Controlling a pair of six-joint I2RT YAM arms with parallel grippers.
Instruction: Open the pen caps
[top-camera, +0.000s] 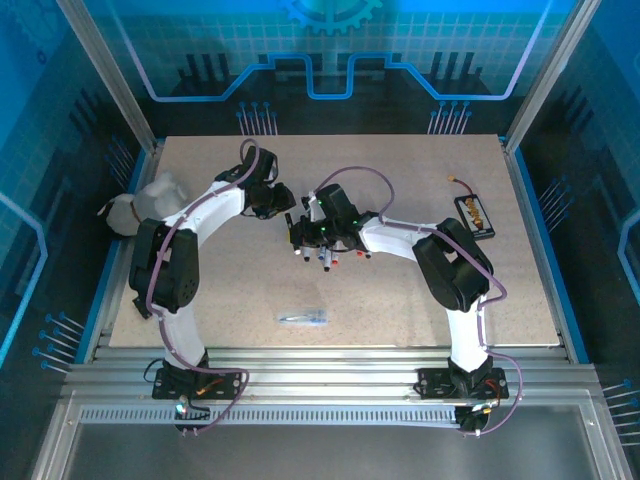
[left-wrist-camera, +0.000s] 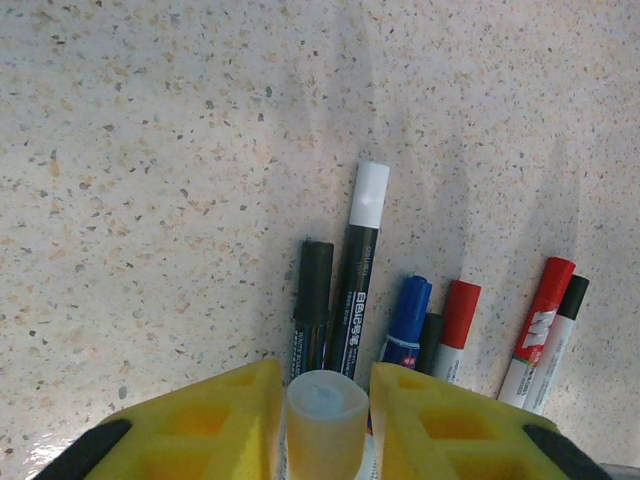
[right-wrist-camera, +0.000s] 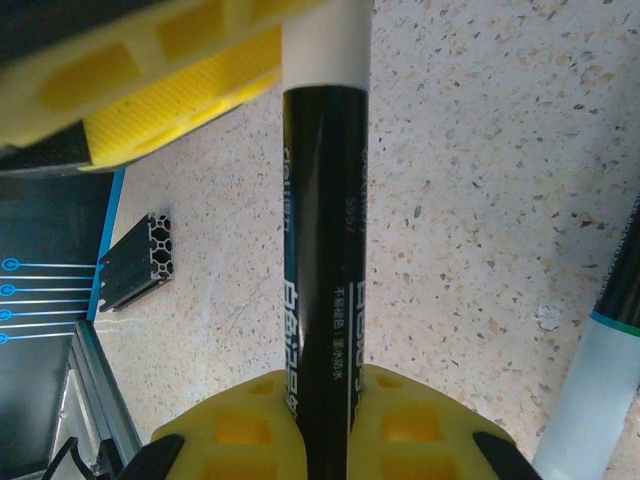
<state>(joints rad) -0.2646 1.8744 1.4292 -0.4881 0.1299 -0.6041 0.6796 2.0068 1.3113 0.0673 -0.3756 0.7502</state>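
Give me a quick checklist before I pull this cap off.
1. Right gripper shut on the black pen barrel: ok.
2. Left gripper placed around the white cap: ok.
3. Left gripper squeezing the cap firmly: not yet.
4. Cap and barrel in one straight line for the pull: ok.
5. Cap already parted from the barrel: not ok, it sits flush.
6. Held pen raised clear of the loose pens on the table: ok.

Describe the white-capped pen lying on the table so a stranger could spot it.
On the speckled beige table, find the row of marker pens. The black-barrelled pen juts out farthest and alone wears a white cap; others' are black, blue or red.
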